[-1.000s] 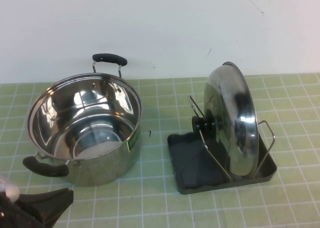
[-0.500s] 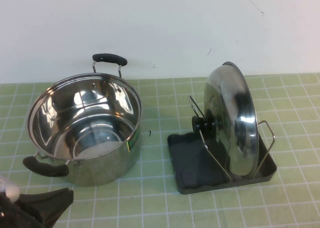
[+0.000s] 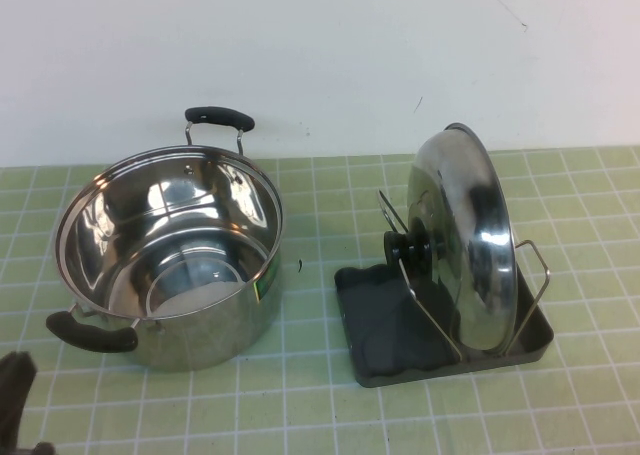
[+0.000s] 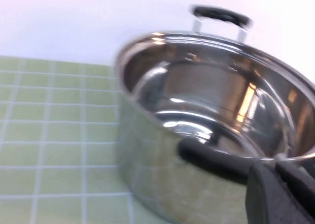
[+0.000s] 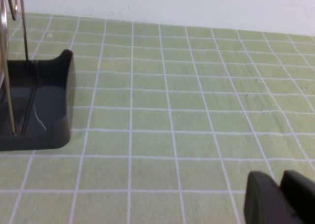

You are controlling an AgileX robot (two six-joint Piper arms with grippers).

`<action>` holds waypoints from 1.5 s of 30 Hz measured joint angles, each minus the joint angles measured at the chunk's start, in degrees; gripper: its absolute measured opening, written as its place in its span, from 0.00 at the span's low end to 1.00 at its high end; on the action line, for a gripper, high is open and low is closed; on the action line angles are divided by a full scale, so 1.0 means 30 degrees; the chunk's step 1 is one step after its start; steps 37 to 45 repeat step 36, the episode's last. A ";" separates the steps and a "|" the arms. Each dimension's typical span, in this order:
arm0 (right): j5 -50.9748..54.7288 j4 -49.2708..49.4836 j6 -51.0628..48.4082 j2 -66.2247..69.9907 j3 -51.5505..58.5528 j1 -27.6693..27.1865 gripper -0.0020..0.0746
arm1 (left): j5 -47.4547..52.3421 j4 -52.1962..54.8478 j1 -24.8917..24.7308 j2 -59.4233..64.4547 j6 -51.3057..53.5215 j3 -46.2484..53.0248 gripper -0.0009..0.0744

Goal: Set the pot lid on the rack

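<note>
The pot lid (image 3: 470, 235) stands on edge in the rack (image 3: 385, 325), leaning against the wire loops, with its black knob (image 3: 408, 245) facing the pot. Neither gripper touches it. My left gripper (image 3: 14, 400) is at the near left corner of the table, just in front of the pot's near handle; in the left wrist view (image 4: 275, 184) its fingers are together and empty. My right gripper (image 5: 281, 192) does not show in the high view; its fingers are nearly together and empty above bare mat, to the side of a corner of the rack (image 5: 44, 111).
The steel pot (image 3: 170, 265) with two black handles stands open on the left of the green tiled mat (image 3: 320, 405); it fills the right part of the left wrist view (image 4: 197, 111). A white wall runs behind the table.
My left gripper has drawn back towards the near left corner, so less of it shows in the high view. The lid, rack and pot have not moved.
</note>
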 joint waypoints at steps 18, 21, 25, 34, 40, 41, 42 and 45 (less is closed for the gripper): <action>0.0011 0.0000 0.0000 0.0000 0.0000 0.0000 0.12 | 0.4349 -2.6082 0.0000 -0.6088 2.6802 0.2931 0.01; 0.0011 0.0000 0.0000 0.0000 0.0000 0.0000 0.12 | 0.6628 -2.8978 0.0000 -0.7386 3.1083 0.2931 0.01; 0.0011 -0.0027 0.0000 0.0000 0.0000 0.0000 0.12 | 1.0776 -2.9993 0.0000 -0.8817 3.3268 0.2931 0.01; 0.0045 -0.0027 0.0000 0.0000 0.0000 0.0000 0.12 | 1.2221 -3.0412 0.0000 -0.8927 3.3441 0.2896 0.01; 0.0045 -0.0027 0.0000 0.0000 0.0000 0.0000 0.12 | 1.2221 -3.0425 0.0000 -0.8968 3.3441 0.2896 0.01; 0.0045 -0.0027 0.0000 0.0000 0.0000 0.0000 0.12 | 1.2221 -3.0425 0.0000 -0.8968 3.3441 0.2896 0.01; 0.0045 -0.0027 0.0000 0.0000 0.0000 0.0000 0.12 | 1.2221 -3.0425 0.0000 -0.8968 3.3441 0.2896 0.01; 0.0045 -0.0027 0.0000 0.0000 0.0000 0.0000 0.12 | 1.2221 -3.0425 0.0000 -0.8968 3.3441 0.2896 0.01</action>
